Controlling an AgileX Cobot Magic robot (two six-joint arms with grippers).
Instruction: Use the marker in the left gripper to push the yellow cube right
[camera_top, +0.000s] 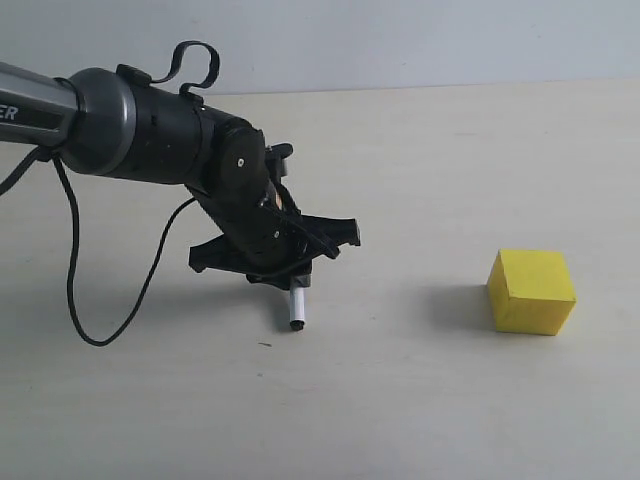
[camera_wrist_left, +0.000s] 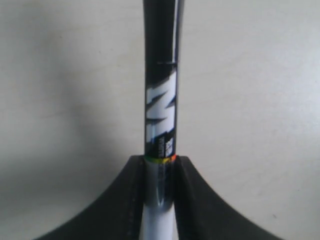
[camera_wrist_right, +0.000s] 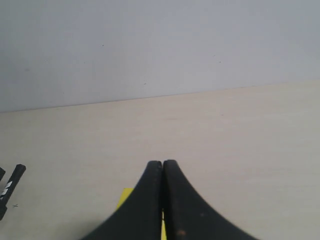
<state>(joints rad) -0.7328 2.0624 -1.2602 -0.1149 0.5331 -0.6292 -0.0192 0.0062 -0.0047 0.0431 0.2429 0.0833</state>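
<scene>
Checking in from my end: the left gripper (camera_wrist_left: 160, 161) is clamped on the marker (camera_top: 296, 308). The white end sticks out below the gripper, with its black tip right down by the table (camera_top: 400, 400) (can't tell if it's actually touching). The yellow cube (camera_top: 531, 291) sits flat on the table, well off to the right of the marker, with nothing touching it. The right gripper (camera_wrist_right: 162, 164) has its jaws pressed together with nothing in them, and a sliver of the cube peeks out behind its fingers in that wrist view.
</scene>
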